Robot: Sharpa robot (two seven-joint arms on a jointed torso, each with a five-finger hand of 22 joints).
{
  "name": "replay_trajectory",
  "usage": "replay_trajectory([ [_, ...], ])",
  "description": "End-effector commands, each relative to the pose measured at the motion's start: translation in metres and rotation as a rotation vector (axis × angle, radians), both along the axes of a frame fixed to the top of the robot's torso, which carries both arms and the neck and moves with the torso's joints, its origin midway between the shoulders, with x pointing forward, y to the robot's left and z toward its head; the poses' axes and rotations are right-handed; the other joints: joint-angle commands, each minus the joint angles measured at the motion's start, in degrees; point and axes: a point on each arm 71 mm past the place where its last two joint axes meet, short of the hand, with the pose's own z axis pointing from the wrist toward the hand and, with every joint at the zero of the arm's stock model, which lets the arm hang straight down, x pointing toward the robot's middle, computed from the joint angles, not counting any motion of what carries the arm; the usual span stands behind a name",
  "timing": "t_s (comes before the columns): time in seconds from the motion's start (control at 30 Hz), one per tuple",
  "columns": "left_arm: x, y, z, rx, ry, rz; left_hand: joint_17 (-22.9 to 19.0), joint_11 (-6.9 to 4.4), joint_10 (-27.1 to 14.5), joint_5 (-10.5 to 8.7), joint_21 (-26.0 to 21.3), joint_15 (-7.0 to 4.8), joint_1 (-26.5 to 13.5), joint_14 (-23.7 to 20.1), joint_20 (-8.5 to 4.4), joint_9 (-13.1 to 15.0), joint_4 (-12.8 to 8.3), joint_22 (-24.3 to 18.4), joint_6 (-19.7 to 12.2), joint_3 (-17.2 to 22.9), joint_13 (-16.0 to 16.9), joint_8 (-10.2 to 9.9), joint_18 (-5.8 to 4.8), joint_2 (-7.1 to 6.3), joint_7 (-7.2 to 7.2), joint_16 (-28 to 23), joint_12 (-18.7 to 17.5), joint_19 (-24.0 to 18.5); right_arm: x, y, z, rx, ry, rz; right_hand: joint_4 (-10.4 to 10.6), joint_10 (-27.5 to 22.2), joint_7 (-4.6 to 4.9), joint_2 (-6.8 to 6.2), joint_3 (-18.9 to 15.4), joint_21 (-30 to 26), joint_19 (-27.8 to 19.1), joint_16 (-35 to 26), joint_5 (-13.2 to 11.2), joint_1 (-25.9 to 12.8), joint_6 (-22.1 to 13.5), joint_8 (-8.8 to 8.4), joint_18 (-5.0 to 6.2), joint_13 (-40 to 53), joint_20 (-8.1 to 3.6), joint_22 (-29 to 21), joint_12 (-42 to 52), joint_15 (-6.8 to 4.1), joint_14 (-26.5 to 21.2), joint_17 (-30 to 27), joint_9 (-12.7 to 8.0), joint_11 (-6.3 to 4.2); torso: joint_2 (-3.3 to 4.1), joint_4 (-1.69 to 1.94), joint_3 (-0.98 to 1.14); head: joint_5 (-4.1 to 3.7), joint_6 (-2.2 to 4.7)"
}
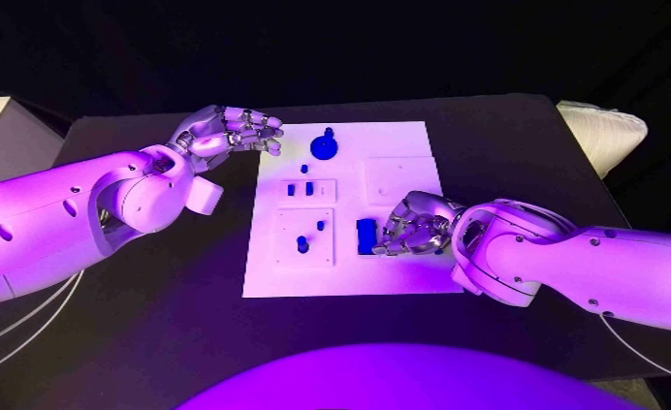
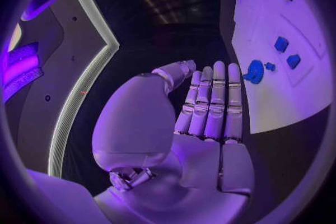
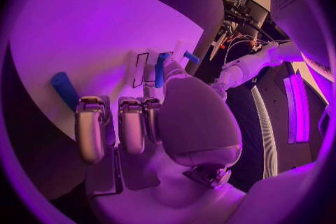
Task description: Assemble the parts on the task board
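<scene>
The right robot hand [image 1: 415, 226], fingers curled but holding nothing, sits just beside the upright blue block [image 1: 367, 236]; the left robot hand [image 1: 231, 134], empty with fingers together, is farther away.

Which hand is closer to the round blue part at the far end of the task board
Left. The left hand sits just beside the round blue part, off the task board's far corner. The right hand is over the board's near half, by a rectangular blue part.

Head view looks down; wrist views close behind hands; all share task board [image 1: 342, 206].
</scene>
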Motion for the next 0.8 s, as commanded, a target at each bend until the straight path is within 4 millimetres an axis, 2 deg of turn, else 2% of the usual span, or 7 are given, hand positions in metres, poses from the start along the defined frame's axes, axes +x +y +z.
replay_trajectory([
  [0.03,-0.001,-0.002,0.001,-0.015,0.001,-0.015,0.05,0.04,0.42,0.22,-0.20,0.06,0.16,0.44,-0.04,-0.05,0.07,0.06,0.35,0.27,0.09,-0.39,0.01,0.38,0.18,-0.22,-0.19,0.28,0.001,-0.001,-0.001,-0.021,-0.012,-0.012,0.13,5.31,-0.21,0.97,0.31,0.19,5.34,0.36,-0.19,-0.22,0.08,0.36,-1.09,14.26,-0.43,14.18,0.37,-0.39,5.69,13.83,-0.08,-0.26,-0.01,-0.04,0.02,0.02,0.00],
  [0.2,-0.001,-0.002,0.001,-0.015,0.001,-0.015,0.05,0.04,0.42,0.22,-0.20,0.06,0.16,0.44,-0.04,-0.05,0.07,0.06,0.35,0.27,0.09,-0.39,0.01,0.38,0.18,-0.22,-0.19,0.28,0.000,-0.001,-0.001,-0.021,-0.008,-0.008,0.12,5.29,-0.20,1.04,0.25,0.17,5.34,0.35,-0.12,-0.50,0.07,0.37,-1.09,14.23,-0.44,14.18,0.32,-0.40,5.68,13.81,-0.10,-0.26,-0.05,-0.02,0.02,-0.07,0.00],
  [0.6,-0.001,-0.001,0.001,-0.014,0.002,-0.014,0.05,0.04,0.42,0.22,-0.20,0.06,0.16,0.44,-0.04,-0.05,0.07,0.06,0.35,0.27,0.09,-0.39,0.01,0.38,0.18,-0.22,-0.19,0.28,-0.005,-0.006,0.002,0.023,0.001,0.005,-0.04,5.13,-0.15,-0.13,-0.40,-0.49,5.22,0.19,-0.15,-0.88,-0.10,0.39,-0.97,14.04,-0.45,14.01,-0.01,-0.38,5.60,13.45,-0.17,-0.22,-0.06,-0.01,0.01,-0.18,0.00],
  [0.8,-0.001,-0.001,0.001,-0.013,0.002,-0.012,0.05,0.04,0.42,0.22,-0.20,0.06,0.16,0.44,-0.04,-0.05,0.07,0.06,0.35,0.27,0.09,-0.39,0.01,0.38,0.18,-0.22,-0.19,0.28,-0.008,-0.016,0.012,0.108,-0.034,-0.008,-0.17,4.98,0.76,-0.58,-0.39,-1.46,5.05,-0.01,0.09,-0.10,-2.34,-0.79,-0.80,13.90,-0.15,13.76,-0.28,0.14,5.50,13.02,-0.73,0.50,-0.09,-0.12,0.04,-0.37,0.00],
])
